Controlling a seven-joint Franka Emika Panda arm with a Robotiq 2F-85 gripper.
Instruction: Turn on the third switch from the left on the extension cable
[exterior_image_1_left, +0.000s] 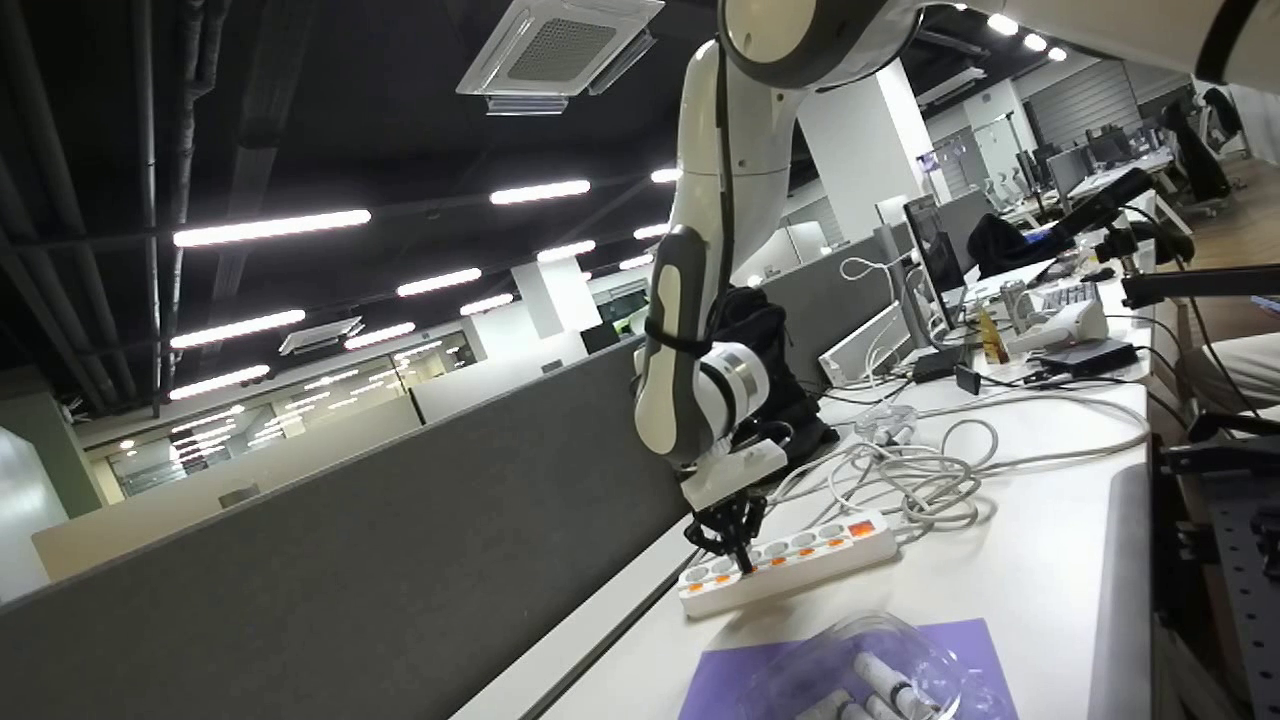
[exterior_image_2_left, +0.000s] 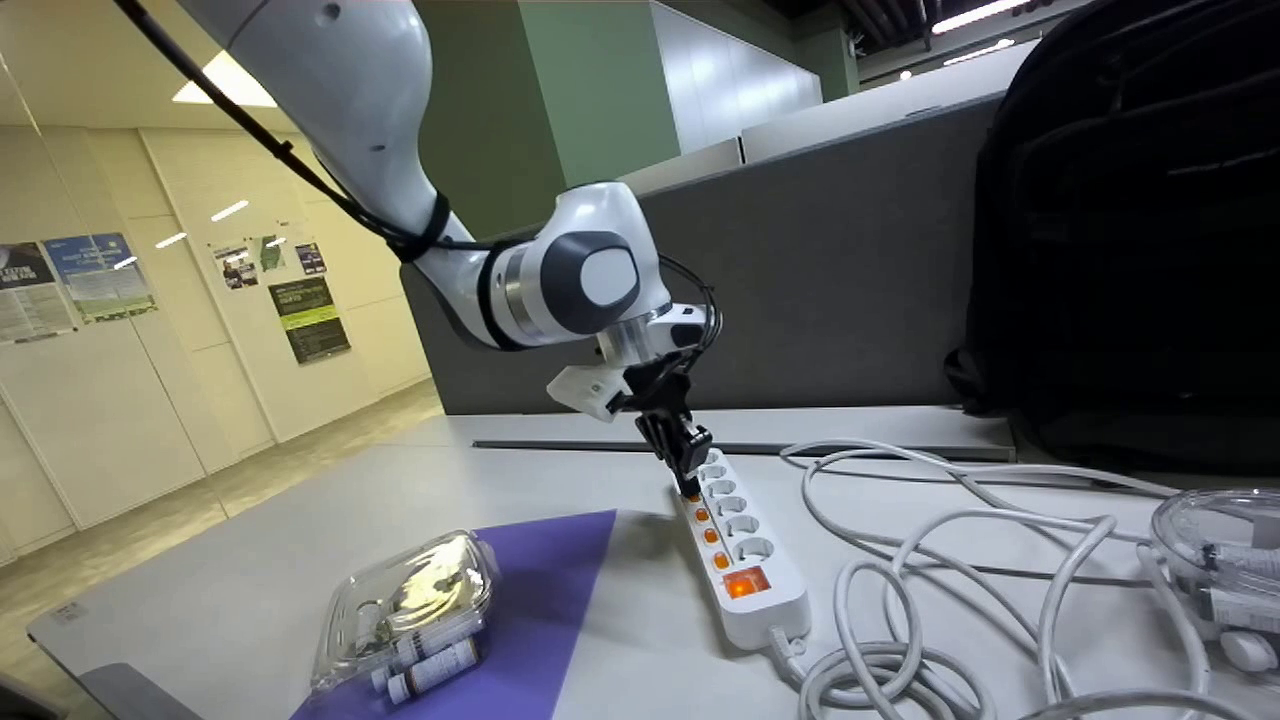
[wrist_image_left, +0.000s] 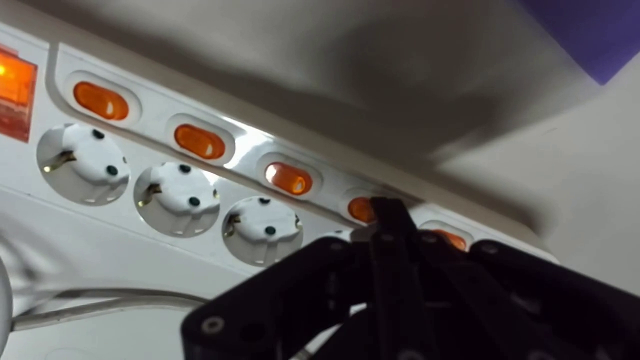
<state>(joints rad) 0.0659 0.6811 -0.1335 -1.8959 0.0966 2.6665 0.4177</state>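
Wrist view shows the off-white power strip (wrist_image_left: 240, 175) running diagonally beneath the gripper (wrist_image_left: 395, 215), whose jaws are together. Their tip covers part of a small orange switch (wrist_image_left: 360, 209); whether it touches or presses cannot be told. In an exterior view the fingertips (exterior_image_1_left: 744, 562) stand at the third small switch from the left. The strip lies flat on the white desk (exterior_image_1_left: 1050, 510), its larger orange switch (exterior_image_2_left: 745, 582) glowing at the cord end.

Near it, a clear plastic container (exterior_image_2_left: 365, 590) rests on a purple sheet (exterior_image_2_left: 545, 570). White tubes (exterior_image_2_left: 433, 672) show at its near side; whether all lie inside is unclear. Beside the tangle of pale cable (exterior_image_2_left: 905, 645), a second clear container (exterior_image_2_left: 1215, 500) holds white-labelled pieces too indistinct to name.

The bottom edge crops the purple sheet in both exterior views; in the wrist view the gripper hides the strip's far sockets.
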